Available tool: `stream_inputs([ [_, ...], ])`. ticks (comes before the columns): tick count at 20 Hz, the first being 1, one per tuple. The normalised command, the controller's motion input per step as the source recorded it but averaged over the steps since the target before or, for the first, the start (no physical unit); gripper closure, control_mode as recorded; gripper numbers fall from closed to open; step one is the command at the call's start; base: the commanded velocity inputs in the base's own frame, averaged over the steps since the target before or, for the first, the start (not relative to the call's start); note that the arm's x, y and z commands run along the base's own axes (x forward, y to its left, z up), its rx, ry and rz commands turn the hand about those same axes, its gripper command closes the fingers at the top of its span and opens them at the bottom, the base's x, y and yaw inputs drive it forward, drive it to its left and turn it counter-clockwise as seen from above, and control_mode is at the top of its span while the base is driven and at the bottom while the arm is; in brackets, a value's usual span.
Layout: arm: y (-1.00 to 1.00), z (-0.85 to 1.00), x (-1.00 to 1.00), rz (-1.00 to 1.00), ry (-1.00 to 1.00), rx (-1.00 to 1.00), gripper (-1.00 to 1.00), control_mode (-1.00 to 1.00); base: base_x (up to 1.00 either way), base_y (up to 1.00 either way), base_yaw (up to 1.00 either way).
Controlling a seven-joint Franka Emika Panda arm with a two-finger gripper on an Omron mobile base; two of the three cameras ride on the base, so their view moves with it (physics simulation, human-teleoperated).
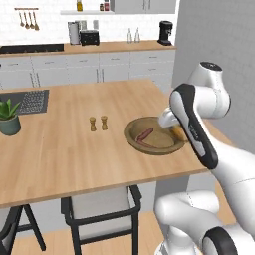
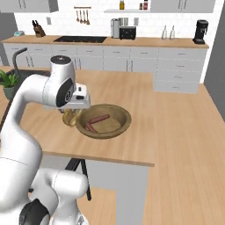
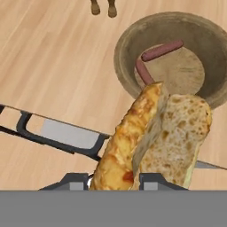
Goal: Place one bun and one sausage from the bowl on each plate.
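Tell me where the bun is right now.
The bun is held in the gripper, lifted just outside the bowl rim on the table-edge side. In the right base view it hangs left of the bowl, whose two sausages remain inside.

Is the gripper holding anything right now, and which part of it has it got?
Yes. The gripper is shut on a tan-golden split bread bun, gripped at its near end; the rest juts out over the table edge beside the dark-brown wooden bowl.
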Motion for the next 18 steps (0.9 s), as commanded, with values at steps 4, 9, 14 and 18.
stream_inputs([
  [4,0.00,0.33,-0.84,-0.23,0.00,0.00,1.00,-1.00,0.00,0.00,0.00],
  [9,-0.07,0.21,-0.81,-0.16,0.00,0.00,1.00,-1.00,0.00,0.00,0.00],
  [14,-0.02,0.11,-0.09,-0.01,0.01,0.00,1.00,1.00,0.00,0.00,0.00],
  [18,0.00,0.00,0.00,0.00,0.00,0.00,1.00,1.00,-0.81,0.48,0.05],
])
